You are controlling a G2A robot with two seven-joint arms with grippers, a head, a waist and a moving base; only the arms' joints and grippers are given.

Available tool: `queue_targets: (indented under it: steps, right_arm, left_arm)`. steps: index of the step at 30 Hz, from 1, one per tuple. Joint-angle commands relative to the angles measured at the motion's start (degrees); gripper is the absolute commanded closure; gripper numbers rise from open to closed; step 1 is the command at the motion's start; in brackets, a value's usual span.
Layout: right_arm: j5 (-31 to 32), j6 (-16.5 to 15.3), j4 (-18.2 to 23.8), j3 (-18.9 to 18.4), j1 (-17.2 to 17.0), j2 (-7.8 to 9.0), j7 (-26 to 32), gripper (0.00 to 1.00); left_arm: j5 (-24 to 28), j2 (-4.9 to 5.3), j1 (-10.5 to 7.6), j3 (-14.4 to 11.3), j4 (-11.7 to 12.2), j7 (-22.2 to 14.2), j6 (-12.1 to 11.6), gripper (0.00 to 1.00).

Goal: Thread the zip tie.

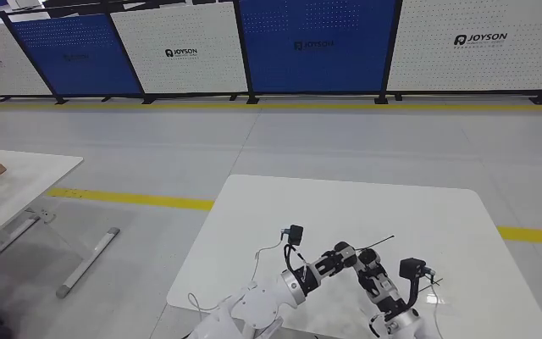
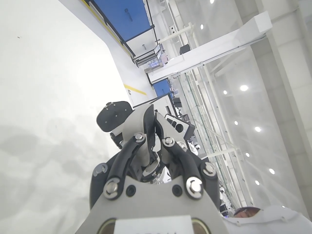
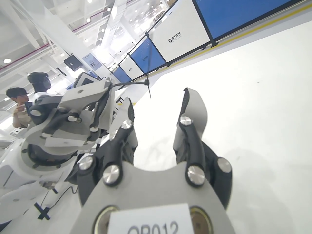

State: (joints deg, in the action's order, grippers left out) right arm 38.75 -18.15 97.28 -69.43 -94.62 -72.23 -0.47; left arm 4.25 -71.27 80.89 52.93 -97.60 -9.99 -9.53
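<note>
A: Left end effector [image 3: 107,89] is clamped tight on one end of the zip tie [image 3: 146,82], with the strap pinched between its fingers.
B: And the right end effector [image 3: 158,105]?
A: Fingers partly open, gripping nothing and touching nothing. It sits just beside the left one.
B: Where is the zip tie, then?
A: In the air above the counter [image 3: 243,103], not touching it. In the right wrist view the strap runs out from the left fingers to the head. A thin strip crosses at the head, a long part going up and a short part down. I cannot tell whether it passes through the head.
B: What does the top view add?
A: Placement. Both arms are bunched over the robot's side of the counter [image 1: 339,203], and the zip tie [image 1: 377,244] is a thin dark line slanting out past them.
B: The left wrist view?
A: Its own end effector [image 2: 153,115] from behind, two fingers pressed against each other. The right arm is just beyond, with the counter [image 2: 48,62] to one side
</note>
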Motion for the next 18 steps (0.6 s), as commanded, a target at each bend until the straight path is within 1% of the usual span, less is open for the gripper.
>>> queue_targets:
  steps: [1, 3, 6, 12, 15, 18]
  right_arm:
    - [-0.3, 0.0, 0.0, -0.5, -0.4, 0.05, -0.5, 0.65]
    - [-1.1, -0.1, 0.0, -1.2, -0.8, 0.12, -1.0, 0.65]
    - [-2.2, -0.2, 0.0, -2.3, -1.4, 0.21, -1.7, 0.71]
    - [-4.6, -0.9, 1.0, -4.8, -3.0, 0.44, -3.3, 0.75]
    - [-6.2, -1.3, 2.4, -5.4, -3.6, 0.58, -2.3, 0.75]
    - [-8.2, -1.3, 3.5, -5.7, -3.6, 0.82, 0.0, 0.70]
  left_arm:
    - [-0.1, 0.02, 0.10, 0.1, 0.0, 0.1, 0.0, 1.00]
    - [-0.3, 0.07, 0.27, 0.4, 0.1, 0.4, 0.0, 1.00]
    - [-0.8, 0.12, 0.51, 0.7, 0.0, 0.9, 0.0, 1.00]
    - [-1.5, 0.21, 0.77, 0.8, 0.0, 0.5, 0.2, 1.00]
    - [-3.2, 0.27, 0.56, 0.4, -0.1, -0.3, 0.7, 1.00]
    - [-4.4, 0.27, 0.53, 0.1, -0.3, -0.2, 1.1, 1.00]
